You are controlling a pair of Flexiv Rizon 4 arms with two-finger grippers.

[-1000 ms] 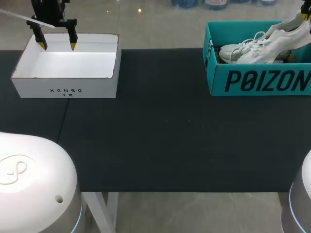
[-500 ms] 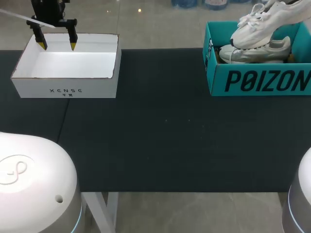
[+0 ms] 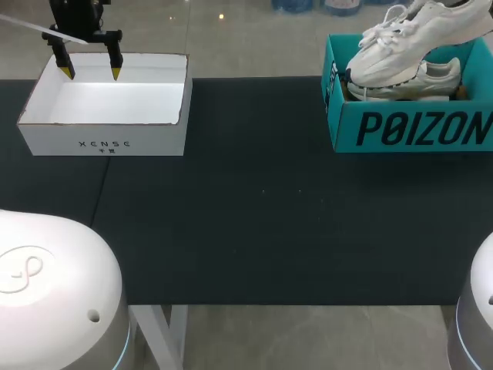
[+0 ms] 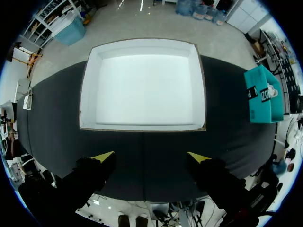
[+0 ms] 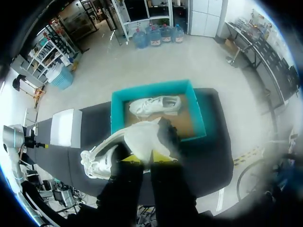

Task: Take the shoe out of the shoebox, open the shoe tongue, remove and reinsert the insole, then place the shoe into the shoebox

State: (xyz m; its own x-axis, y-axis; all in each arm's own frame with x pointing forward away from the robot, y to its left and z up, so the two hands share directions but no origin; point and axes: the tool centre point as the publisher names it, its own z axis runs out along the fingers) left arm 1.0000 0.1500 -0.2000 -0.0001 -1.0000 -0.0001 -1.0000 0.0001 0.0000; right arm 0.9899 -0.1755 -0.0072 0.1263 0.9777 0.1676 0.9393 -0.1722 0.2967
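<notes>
A white sneaker [image 3: 404,42] hangs tilted above the teal shoebox [image 3: 408,129] at the table's far right, its toe pointing left and down. In the right wrist view my right gripper [image 5: 147,157] is shut on the heel end of this sneaker [image 5: 125,144], above the near wall of the shoebox [image 5: 117,116]. A second white sneaker [image 3: 435,81] lies on its side inside the box, also seen in the right wrist view as the second sneaker [image 5: 154,105]. My left gripper [image 3: 92,72] stands open over the back of a white box [image 3: 104,140], holding nothing.
The white box [image 4: 90,94] at the far left is open-topped, ahead of my left gripper [image 4: 151,157]. The dark table mat [image 3: 254,216] stretches between the two boxes. Pale robot bases fill the near corners of the head view.
The right gripper has lifted the sneaker up out of the shoebox and carried it leftward. The left arm has stayed still.
</notes>
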